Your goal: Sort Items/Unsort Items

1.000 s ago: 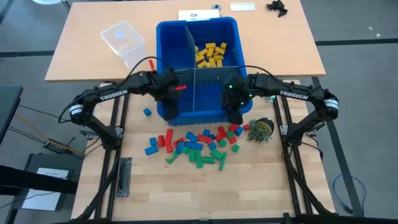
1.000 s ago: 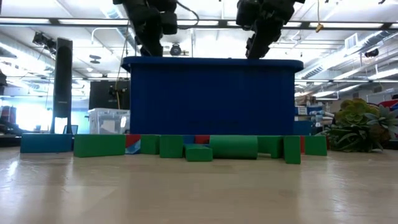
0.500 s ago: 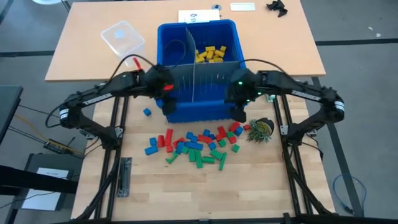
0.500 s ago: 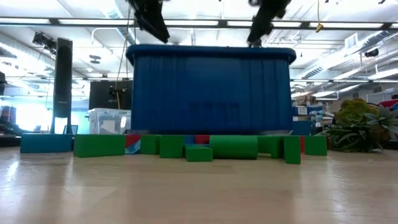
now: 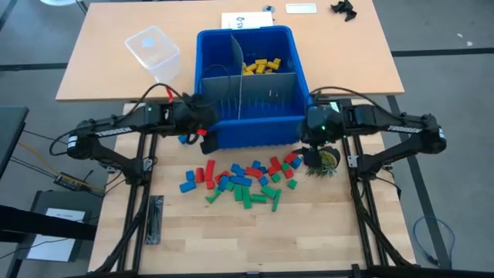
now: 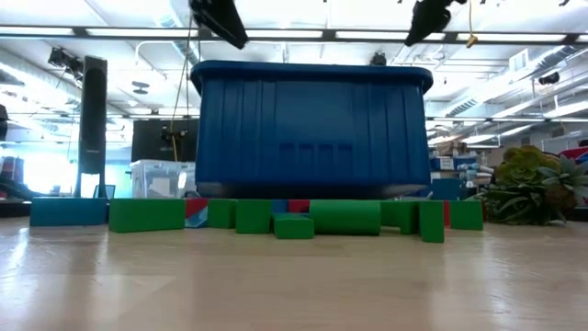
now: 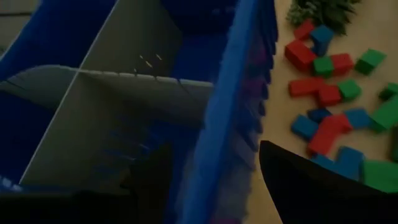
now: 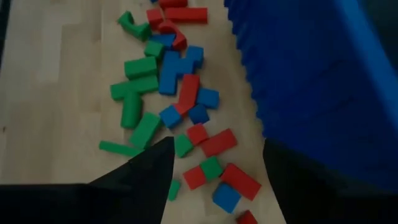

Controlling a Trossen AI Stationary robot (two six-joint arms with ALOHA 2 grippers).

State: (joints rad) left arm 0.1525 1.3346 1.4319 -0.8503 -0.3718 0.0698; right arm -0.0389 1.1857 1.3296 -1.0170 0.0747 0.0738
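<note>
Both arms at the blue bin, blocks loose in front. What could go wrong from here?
1. The left gripper is at the near wall of the blue bin; a pull could tip it and spill the yellow blocks.
2. The right gripper, open, hangs beside the small plant; a swing may knock it or scatter the loose blocks.
</note>
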